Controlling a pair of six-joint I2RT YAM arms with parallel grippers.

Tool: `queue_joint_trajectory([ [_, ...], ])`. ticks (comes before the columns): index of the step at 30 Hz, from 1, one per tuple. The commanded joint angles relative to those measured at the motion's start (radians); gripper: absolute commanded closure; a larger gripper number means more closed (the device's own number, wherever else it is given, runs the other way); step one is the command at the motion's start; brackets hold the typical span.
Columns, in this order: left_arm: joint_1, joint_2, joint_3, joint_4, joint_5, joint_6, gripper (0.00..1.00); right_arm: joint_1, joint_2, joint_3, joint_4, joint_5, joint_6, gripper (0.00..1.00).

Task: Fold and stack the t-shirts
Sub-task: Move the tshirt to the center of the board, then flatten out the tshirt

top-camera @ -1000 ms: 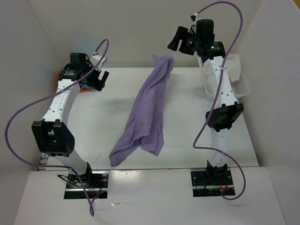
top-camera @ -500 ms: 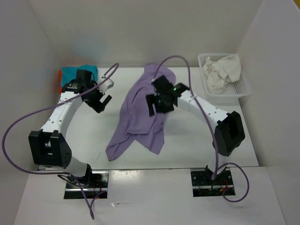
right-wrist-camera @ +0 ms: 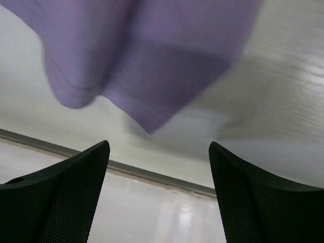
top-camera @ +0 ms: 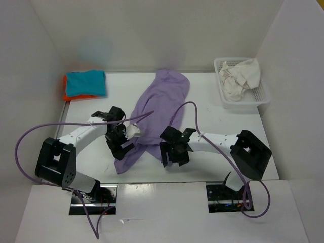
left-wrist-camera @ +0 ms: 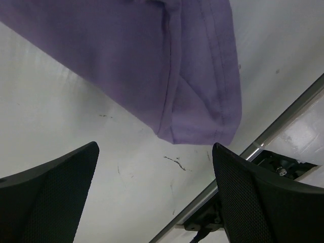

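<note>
White walls (top-camera: pixel 152 30) box in a scuffed white table (top-camera: pixel 228 117).

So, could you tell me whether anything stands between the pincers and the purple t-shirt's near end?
Nothing visible does. The left pincer and right pincer, both open, face the purple t-shirt with only table surface between.

Lab test cell, white walls (top-camera: pixel 152 30), white table (top-camera: pixel 217 114)

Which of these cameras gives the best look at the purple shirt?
The top external view: it shows the whole purple shirt lying crumpled lengthwise on the table. The left wrist view catches only one hemmed corner near the table edge; the right wrist view only a blurred near end.
</note>
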State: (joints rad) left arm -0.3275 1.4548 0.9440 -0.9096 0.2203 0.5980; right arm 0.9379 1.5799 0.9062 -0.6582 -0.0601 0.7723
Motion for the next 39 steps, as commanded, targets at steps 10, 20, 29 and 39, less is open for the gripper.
queue_joint_trajectory([
  [10,-0.054,-0.050,-0.027,-0.009,-0.067,0.003,0.01,0.013,0.074,-0.041,0.193,0.042,0.101,0.82],
  [20,-0.175,0.047,-0.027,0.031,-0.130,0.045,0.01,-0.284,-0.277,0.014,-0.038,0.209,0.041,1.00],
  [29,-0.343,0.163,0.005,0.069,-0.096,-0.067,0.01,-0.465,-0.407,0.082,-0.129,0.180,-0.057,1.00],
  [39,-0.375,0.199,-0.014,0.086,-0.315,-0.178,0.01,-0.717,-0.486,0.272,-0.257,0.264,-0.177,1.00],
])
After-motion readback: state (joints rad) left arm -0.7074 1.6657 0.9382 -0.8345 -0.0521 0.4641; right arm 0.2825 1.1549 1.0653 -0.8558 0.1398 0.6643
